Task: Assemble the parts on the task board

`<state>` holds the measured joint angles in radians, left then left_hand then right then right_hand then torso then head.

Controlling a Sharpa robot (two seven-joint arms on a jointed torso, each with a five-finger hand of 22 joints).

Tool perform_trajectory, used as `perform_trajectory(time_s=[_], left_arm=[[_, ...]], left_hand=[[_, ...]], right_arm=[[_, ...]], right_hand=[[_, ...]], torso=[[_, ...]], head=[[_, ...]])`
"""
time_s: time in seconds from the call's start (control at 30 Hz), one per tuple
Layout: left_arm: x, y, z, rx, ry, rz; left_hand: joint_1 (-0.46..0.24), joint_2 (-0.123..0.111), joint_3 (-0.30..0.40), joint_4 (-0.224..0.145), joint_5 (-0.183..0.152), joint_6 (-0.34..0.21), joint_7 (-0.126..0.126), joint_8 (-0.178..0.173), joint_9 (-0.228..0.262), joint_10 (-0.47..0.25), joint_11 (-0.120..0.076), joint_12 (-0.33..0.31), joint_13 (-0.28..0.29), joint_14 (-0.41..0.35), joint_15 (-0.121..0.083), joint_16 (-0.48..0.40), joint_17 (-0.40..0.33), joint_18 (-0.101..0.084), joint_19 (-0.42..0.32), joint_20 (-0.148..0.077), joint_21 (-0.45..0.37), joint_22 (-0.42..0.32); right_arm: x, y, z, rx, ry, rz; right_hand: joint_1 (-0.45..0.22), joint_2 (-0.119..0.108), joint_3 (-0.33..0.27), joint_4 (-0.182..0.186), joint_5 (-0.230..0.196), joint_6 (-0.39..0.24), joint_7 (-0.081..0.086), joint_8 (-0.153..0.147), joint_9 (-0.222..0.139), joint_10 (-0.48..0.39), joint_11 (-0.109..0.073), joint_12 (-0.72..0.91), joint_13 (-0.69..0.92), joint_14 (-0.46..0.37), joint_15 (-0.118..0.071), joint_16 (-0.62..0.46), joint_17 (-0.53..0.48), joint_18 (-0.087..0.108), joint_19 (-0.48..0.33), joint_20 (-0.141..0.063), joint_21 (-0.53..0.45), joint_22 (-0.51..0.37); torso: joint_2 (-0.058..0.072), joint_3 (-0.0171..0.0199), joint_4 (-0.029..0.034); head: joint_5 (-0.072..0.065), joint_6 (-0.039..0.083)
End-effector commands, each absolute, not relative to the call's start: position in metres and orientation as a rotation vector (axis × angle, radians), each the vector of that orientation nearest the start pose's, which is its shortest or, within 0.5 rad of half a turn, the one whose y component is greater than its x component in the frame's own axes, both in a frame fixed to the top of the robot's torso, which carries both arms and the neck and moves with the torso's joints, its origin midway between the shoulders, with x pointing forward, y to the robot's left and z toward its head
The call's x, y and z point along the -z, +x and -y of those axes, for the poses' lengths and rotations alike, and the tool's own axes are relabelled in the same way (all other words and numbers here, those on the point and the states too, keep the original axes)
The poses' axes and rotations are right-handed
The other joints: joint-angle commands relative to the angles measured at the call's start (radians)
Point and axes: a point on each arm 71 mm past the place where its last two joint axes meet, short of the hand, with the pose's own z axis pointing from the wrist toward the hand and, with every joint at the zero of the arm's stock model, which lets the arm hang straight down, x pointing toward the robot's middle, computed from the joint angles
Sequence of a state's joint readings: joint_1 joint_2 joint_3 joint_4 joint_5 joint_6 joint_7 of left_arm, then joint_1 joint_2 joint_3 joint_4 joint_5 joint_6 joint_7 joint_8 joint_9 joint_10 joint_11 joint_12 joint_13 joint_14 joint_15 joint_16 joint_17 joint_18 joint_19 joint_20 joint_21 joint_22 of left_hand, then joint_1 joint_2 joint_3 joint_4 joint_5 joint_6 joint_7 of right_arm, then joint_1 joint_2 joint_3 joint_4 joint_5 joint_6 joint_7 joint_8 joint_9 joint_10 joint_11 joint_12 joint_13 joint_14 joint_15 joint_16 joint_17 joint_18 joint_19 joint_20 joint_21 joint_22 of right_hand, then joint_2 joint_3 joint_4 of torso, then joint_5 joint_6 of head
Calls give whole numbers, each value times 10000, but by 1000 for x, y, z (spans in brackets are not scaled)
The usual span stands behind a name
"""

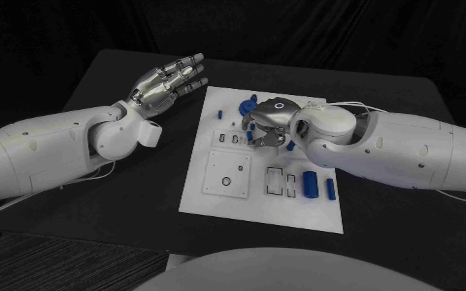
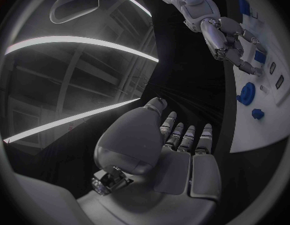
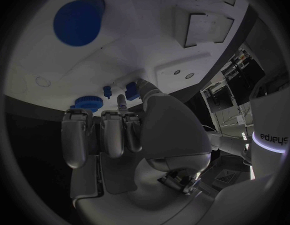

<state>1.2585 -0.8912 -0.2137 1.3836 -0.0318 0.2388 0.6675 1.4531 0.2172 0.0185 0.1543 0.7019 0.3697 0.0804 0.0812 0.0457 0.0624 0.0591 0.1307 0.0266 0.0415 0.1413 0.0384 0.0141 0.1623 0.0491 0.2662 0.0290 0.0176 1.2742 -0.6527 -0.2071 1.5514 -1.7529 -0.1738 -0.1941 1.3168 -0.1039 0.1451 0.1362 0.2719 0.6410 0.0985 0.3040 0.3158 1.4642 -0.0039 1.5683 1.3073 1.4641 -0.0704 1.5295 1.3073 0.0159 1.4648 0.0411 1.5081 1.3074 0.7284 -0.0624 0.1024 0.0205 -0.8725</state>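
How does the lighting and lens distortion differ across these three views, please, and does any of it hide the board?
Head view: dim, even light, straight edges; the task board stands bright against the black table, though the right hand covers part of it. Left wrist view: fisheye bending, bright curved streaks behind the left hand. Right wrist view: board edges bow, and the nearby round blue part looks soft.

a: we see our left hand (image 1: 167,86) raised flat, fingers apart, beside the task board (image 1: 254,205)?

b: yes. our right hand (image 1: 266,122) is curled over blue parts (image 1: 310,184) there.
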Motion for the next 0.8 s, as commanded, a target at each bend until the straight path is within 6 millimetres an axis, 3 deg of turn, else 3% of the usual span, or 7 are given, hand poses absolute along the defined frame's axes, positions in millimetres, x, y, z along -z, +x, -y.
perform_trajectory(time_s=[0.03, 0.2, 0.37, 0.43, 0.5, 0.7, 0.8], left_arm=[[195, 483, -254, 19922, -8743, -14455], [195, 483, -256, 19871, -8763, -14430], [195, 481, -260, 19724, -8811, -14366], [195, 481, -261, 19666, -8826, -14333], [194, 480, -262, 19596, -8840, -14287], [193, 478, -262, 19398, -8864, -14149], [193, 477, -262, 19157, -8631, -14152]], left_hand=[[-85, -21, 57, -4, 39, -57, 6, 24, -2, -58, 30, -33, -5, -26, 39, 36, 9, 188, 28, 22, 23, 2], [-85, -21, 57, -4, 39, -57, 6, 24, -2, -58, 30, -33, -5, -26, 39, 36, 9, 188, 28, 22, 23, 2], [-88, -32, 65, -11, 38, -28, 7, 31, 2, -57, 28, -26, -3, -23, 38, 40, 10, 188, 32, 22, 26, 3], [-89, -53, 67, -23, 37, -2, 10, 40, 7, -57, 22, -26, -3, -20, 38, 42, 11, 188, 38, 24, 29, 5], [-88, -80, 70, -39, 29, 13, 12, 47, 10, -54, 17, -20, -2, -14, 38, 47, 13, 189, 45, 26, 33, 7], [-51, -151, 112, -111, -59, 75, 27, 74, 18, -43, 19, 1, 3, -5, 48, 54, 15, 190, 69, 49, 46, 14], [-42, -229, 178, -92, -501, 155, 60, 110, 23, -2, 53, 63, 12, 33, 57, 86, 25, 191, 109, 91, 70, 25]], right_arm=[[213, 455, 100, -5418, -6628, -17024], [208, 454, 105, -5639, -6355, -16593], [192, 451, 113, -6023, -6047, -15770], [182, 450, 116, -6144, -5968, -15407], [166, 448, 124, -6281, -5847, -14878], [126, 442, 147, -6772, -5152, -14026], [111, 438, 162, -6995, -4691, -13751]], right_hand=[[-103, 23, -17, -90, -183, -175, -19, -213, -165, 1066, 49, 25, 2635, 894, 57, -61, 1805, 46, 678, 52, -106, 2363], [-271, -30, -198, 19, -998, -465, -32, -552, -481, 1066, 30, 25, 2635, 883, 52, -91, 1749, 56, 662, 48, -149, 2349], [-423, -236, -355, 428, -1546, -394, -43, -625, -674, 1066, 21, 25, 2635, 886, 44, -83, 1755, 52, 672, 42, -144, 2353], [-487, -374, -416, 747, -1806, -299, -31, -615, -745, 1066, 21, 25, 2635, 896, 52, -56, 1797, 39, 699, 37, -96, 2372], [-549, -611, -517, 1385, -2133, -176, -45, -603, -845, 1066, 2, 25, 2635, 904, 53, -32, 1831, 28, 723, 24, -54, 2388], [-1486, -684, -776, 1602, -2218, 259, -67, -425, -845, 1066, -9, 25, 2635, 933, 17, 54, 1971, -11, 793, 5, 87, 2439], [-2001, -705, -893, 1603, -2210, 531, -71, -285, -784, 1066, -7, 25, 2635, 948, 17, 95, 2040, -27, 821, 1, 146, 2460]], torso=[[4, -2, 1], [3, 2, -3], [5, 4, -2], [4, 5, -1], [3, 5, -3], [-3, 7, -15], [-6, 11, -16]], head=[[1, -2], [60, -2], [134, -2], [135, -2], [137, -2], [90, -2], [74, 29]])
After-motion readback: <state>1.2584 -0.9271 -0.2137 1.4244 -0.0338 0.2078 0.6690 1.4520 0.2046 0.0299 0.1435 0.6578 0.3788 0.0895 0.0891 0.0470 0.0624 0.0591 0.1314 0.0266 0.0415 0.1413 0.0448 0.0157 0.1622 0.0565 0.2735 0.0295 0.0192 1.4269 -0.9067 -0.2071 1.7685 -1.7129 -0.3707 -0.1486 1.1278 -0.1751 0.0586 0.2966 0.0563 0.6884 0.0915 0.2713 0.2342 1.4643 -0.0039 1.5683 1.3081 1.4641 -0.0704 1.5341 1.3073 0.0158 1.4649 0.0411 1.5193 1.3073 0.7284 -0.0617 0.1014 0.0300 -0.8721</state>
